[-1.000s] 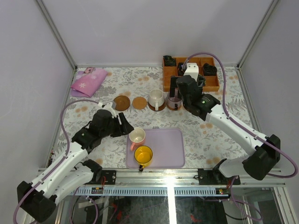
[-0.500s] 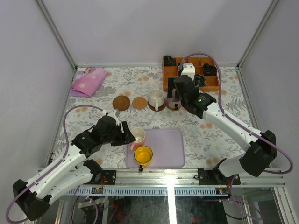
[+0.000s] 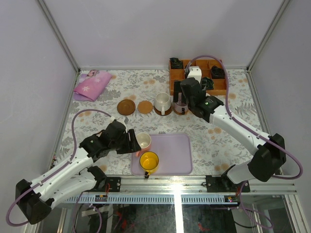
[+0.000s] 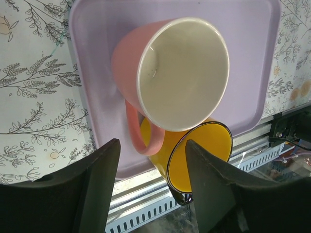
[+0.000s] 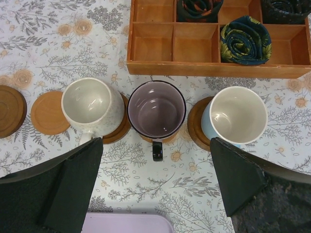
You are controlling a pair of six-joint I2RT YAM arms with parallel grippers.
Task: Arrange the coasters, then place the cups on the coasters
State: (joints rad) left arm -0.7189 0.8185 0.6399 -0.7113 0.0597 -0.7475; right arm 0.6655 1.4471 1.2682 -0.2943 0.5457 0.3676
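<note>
A pink cup (image 4: 175,73) stands on the lavender tray (image 4: 252,58), with a yellow cup (image 4: 201,145) just in front of its handle (image 4: 138,133). My left gripper (image 4: 153,187) is open, its fingertips on either side of that handle without touching it; from above it (image 3: 132,141) sits left of the pink cup (image 3: 143,141). Farther back, a cream cup (image 5: 92,104), a purple cup (image 5: 156,109) and a light blue cup (image 5: 238,116) each stand on a coaster. A dark coaster (image 5: 9,110) and a tan coaster (image 5: 48,112) lie bare. My right gripper (image 5: 158,179) hangs wide open above them.
An orange compartment box (image 5: 218,68) with rolled cloths stands just beyond the row of cups. A pink folded cloth (image 3: 92,85) lies at the far left. The table's near rail (image 4: 146,213) runs close in front of the yellow cup.
My left gripper has moved nearer, down to the pink cup's handle, and its jaws have narrowed a little. My right gripper has drifted slightly back and left.
</note>
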